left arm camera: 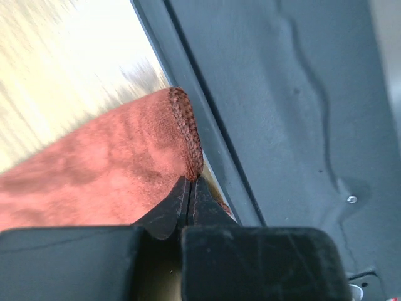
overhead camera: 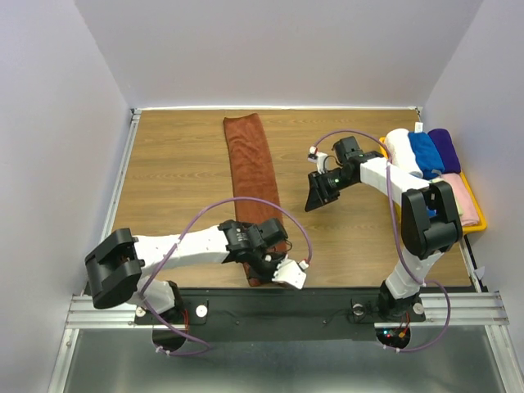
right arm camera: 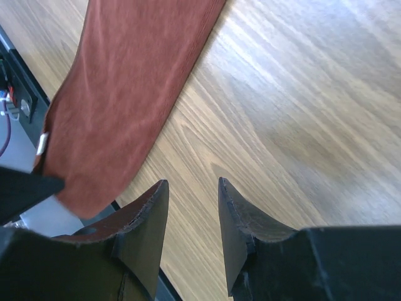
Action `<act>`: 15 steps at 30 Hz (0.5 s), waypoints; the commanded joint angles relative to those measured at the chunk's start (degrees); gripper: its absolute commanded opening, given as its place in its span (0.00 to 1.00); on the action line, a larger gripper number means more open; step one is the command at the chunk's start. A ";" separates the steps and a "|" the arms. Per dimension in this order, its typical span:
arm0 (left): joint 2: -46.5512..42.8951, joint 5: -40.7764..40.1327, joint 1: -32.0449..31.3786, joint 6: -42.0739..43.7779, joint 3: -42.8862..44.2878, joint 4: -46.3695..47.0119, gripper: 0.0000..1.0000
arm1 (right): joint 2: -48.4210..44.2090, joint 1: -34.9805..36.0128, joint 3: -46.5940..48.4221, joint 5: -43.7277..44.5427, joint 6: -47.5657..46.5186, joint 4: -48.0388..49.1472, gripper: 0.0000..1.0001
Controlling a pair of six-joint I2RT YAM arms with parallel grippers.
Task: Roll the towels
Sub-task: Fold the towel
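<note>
— At the near edge of the worktop (overhead camera: 180, 172), what have the left fingers (left arm camera: 180, 200) got?

— They are pressed tight together on the stitched hem of the rust-brown towel (left arm camera: 94, 163), at its near end, with no gap showing between them. It looks to me a thin pinch that takes in little more than the hem itself.

— And the right fingers (right arm camera: 145, 226)?

— Parted to a middling gap and holding nothing. They hang over bare wood just to the right of the towel, about midway between the near and far edges.

— Where does the towel lie?

— Flat, in one long narrow strip from close to the far edge down to the near edge, left of the worktop's middle (its near end partly covered by the left wrist in the overhead view).

— So the step is starting the roll. How to do it well?

— I'd lift the hem only a little and turn it over towards the far edge, keeping the first turn tight and square to the strip's long sides. A slack or skewed start would likely grow into a cone. With the hem pinched at one spot, the rest of it may lag, so the right fingers could steady it. The rolled towels (overhead camera: 422, 151) in the yellow tray (overhead camera: 481, 221) at the right edge sit close together.
</note>
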 commanded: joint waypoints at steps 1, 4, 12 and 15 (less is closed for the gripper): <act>-1.72 4.37 2.87 0.76 4.24 -5.00 0.00 | -1.08 -0.93 3.61 -0.35 -0.54 -0.04 0.43; 0.65 5.16 8.50 3.39 6.96 -6.93 0.00 | -0.73 -1.37 4.14 -0.52 -0.63 -0.13 0.44; 5.65 1.73 18.44 9.81 14.44 -6.05 0.00 | 0.59 -1.81 5.01 -0.70 -0.81 -0.39 0.44; 9.34 1.47 22.12 11.57 16.81 -6.06 0.00 | 0.94 -1.90 5.10 -0.79 -0.89 -0.48 0.44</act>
